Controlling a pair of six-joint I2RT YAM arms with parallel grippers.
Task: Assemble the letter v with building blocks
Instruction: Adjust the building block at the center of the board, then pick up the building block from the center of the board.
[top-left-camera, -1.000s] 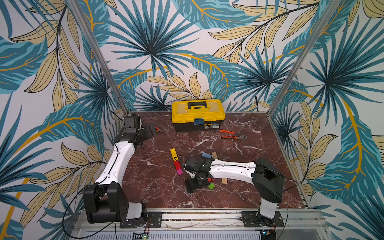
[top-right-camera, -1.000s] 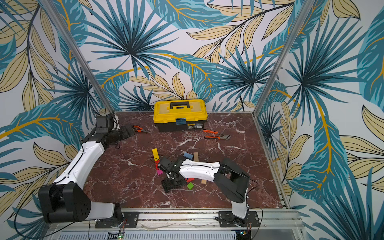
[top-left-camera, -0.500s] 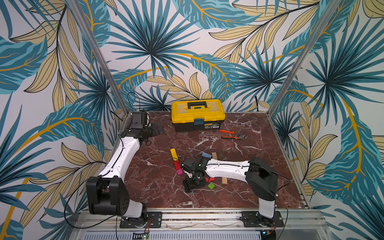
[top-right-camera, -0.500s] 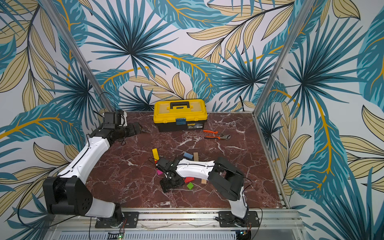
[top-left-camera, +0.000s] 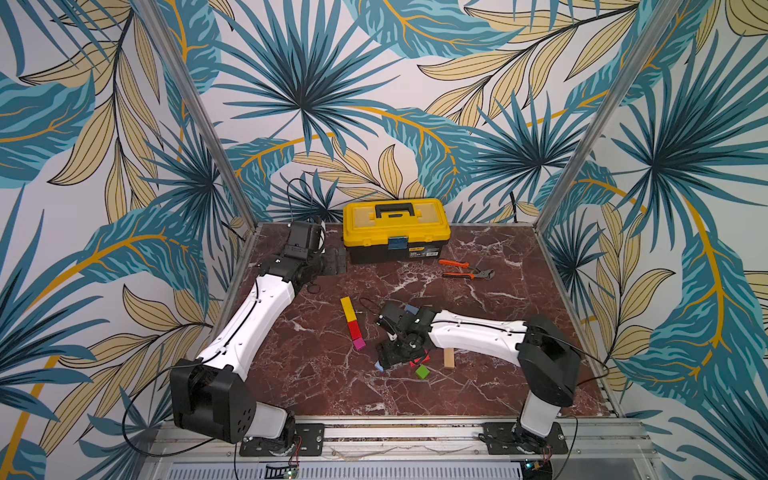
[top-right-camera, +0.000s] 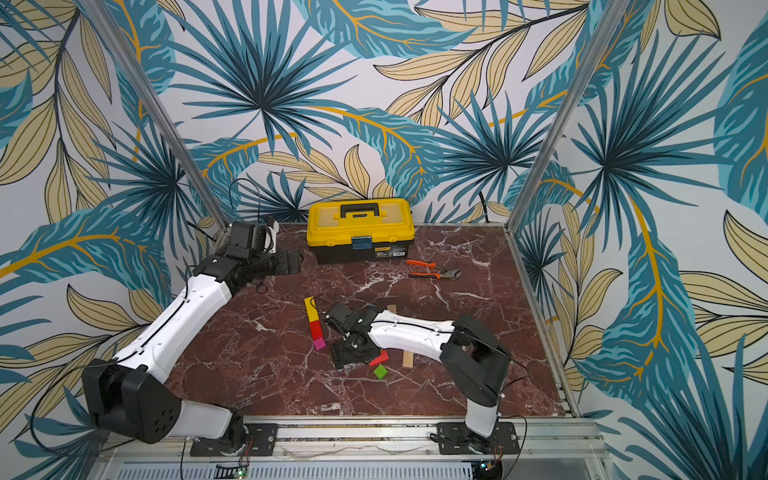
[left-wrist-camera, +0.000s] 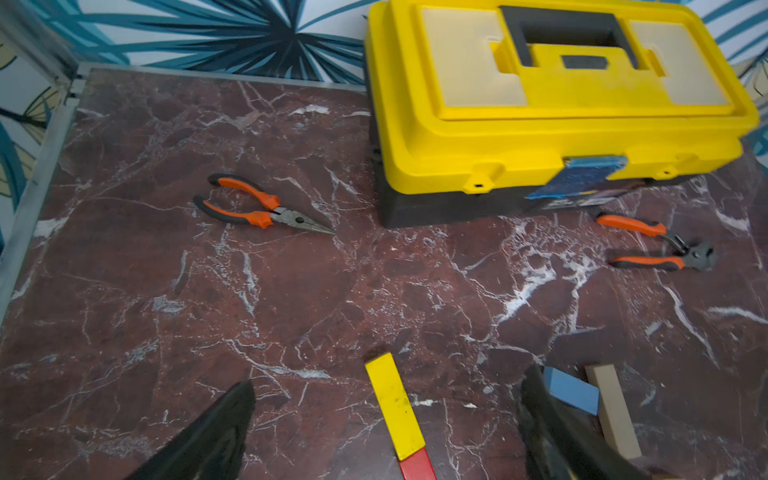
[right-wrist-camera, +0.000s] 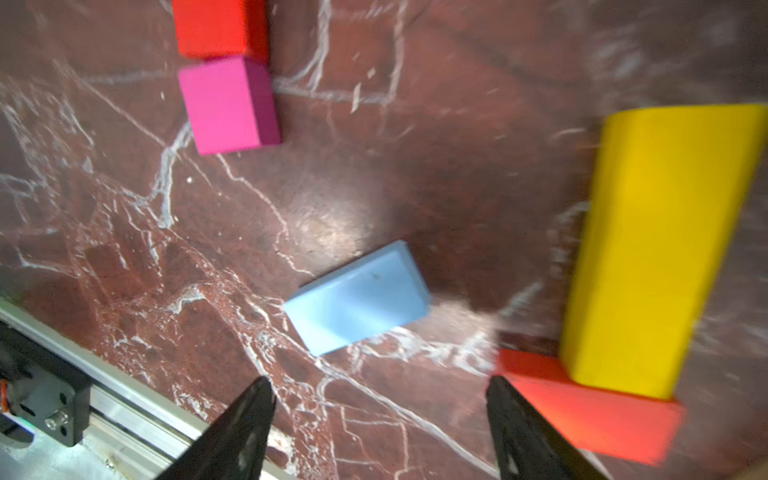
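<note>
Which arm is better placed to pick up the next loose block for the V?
Right. The right claw hangs open close over the light-blue block. The left claw, also open, sits far back beside the yellow toolbox.

Light-blue block (top-left-camera: 378, 366): lay mostly hidden under the right gripper (top-left-camera: 392, 358) in a top view.
Yellow bar (right-wrist-camera: 656, 249): was blurred and cut off by the right wrist view's edge.
Red block (right-wrist-camera: 220, 25): was cropped at that view's edge.
</note>
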